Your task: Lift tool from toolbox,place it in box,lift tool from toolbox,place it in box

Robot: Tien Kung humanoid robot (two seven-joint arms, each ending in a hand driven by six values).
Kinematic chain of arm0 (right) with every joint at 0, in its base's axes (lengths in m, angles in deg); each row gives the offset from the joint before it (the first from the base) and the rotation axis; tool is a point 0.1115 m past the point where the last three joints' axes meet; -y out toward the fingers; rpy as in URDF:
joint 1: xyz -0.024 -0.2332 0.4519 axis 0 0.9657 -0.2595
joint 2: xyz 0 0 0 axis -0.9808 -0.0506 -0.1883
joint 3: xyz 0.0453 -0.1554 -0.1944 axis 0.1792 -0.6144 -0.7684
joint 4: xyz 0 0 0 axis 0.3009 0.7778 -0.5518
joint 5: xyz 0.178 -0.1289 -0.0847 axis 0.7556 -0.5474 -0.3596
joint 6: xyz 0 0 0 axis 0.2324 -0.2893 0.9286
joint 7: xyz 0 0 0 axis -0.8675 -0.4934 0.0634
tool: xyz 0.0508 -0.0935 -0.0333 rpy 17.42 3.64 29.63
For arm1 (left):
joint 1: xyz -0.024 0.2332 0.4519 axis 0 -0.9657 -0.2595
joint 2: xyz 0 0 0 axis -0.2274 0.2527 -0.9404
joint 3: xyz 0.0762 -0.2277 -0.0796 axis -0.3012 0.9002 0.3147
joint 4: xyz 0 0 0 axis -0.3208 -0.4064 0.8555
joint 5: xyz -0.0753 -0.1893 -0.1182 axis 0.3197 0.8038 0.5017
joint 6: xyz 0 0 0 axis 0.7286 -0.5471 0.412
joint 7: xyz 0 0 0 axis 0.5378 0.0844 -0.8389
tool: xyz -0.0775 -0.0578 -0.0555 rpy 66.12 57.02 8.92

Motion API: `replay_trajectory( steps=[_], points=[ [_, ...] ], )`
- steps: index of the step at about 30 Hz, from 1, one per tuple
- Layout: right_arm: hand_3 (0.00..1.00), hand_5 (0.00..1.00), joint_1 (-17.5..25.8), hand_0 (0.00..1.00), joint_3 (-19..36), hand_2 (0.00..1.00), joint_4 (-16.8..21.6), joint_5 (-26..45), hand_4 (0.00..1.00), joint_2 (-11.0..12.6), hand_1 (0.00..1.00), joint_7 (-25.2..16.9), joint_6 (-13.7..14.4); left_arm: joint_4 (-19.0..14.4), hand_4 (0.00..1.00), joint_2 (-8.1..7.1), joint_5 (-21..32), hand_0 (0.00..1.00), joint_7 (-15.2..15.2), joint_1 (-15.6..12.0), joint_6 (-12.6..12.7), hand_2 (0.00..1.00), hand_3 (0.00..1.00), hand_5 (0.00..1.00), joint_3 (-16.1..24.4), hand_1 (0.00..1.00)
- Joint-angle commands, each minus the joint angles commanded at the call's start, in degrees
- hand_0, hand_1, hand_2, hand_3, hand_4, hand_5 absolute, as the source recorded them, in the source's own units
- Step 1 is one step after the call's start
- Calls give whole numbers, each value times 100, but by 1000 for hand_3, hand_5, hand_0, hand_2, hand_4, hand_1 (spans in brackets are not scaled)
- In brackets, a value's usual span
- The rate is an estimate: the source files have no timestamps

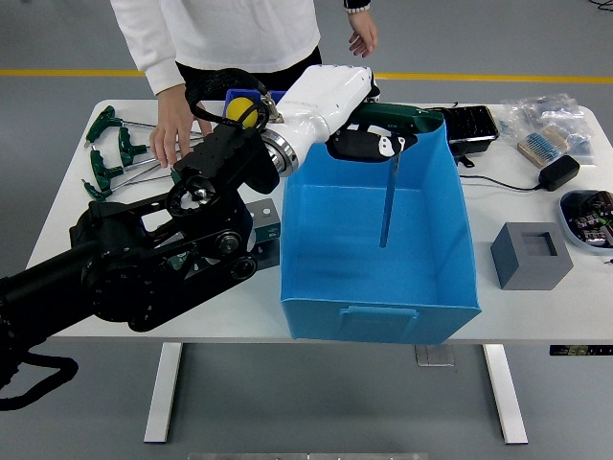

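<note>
Left hand (369, 141): fingers closed on green T-handle hex wrench (391, 163), held over blue box (383, 311) | wrench shaft hangs down inside box, tip above floor | tool stand (266, 225) left of box, mostly hidden behind arm | more T-handle wrenches (107, 153) at table's left | person's hand (174, 134) rests on white table (536, 307) beside them

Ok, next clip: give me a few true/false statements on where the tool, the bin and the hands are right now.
1. The left hand holds a green-handled tool over the blue bin. True.
2. The tool lies flat on the bin floor. False: it hangs shaft-down, still gripped.
3. The person's hand rests on the table near the green T-handle keys. True.
4. The grey foam block sits inside the bin. False: it is on the table, right of it.
</note>
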Motion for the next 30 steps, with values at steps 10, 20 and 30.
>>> replay_trajectory(
  steps=[10,20,30],
  points=[
    [626,774,-20,702,8,737,10,-32,883,26,678,3,14,709,796,293,843,73,-824,6,802,80,143,676,-709,2],
    [625,774,-31,703,70,735,17,-140,884,48,677,28,24,1370,826,462,1701,239,-1952,42,609,365,395,647,-822,265],
    [623,769,-97,703,231,734,50,-392,886,98,677,82,70,1934,853,588,2098,504,-2684,230,759,704,603,634,-886,590]
  ],
)
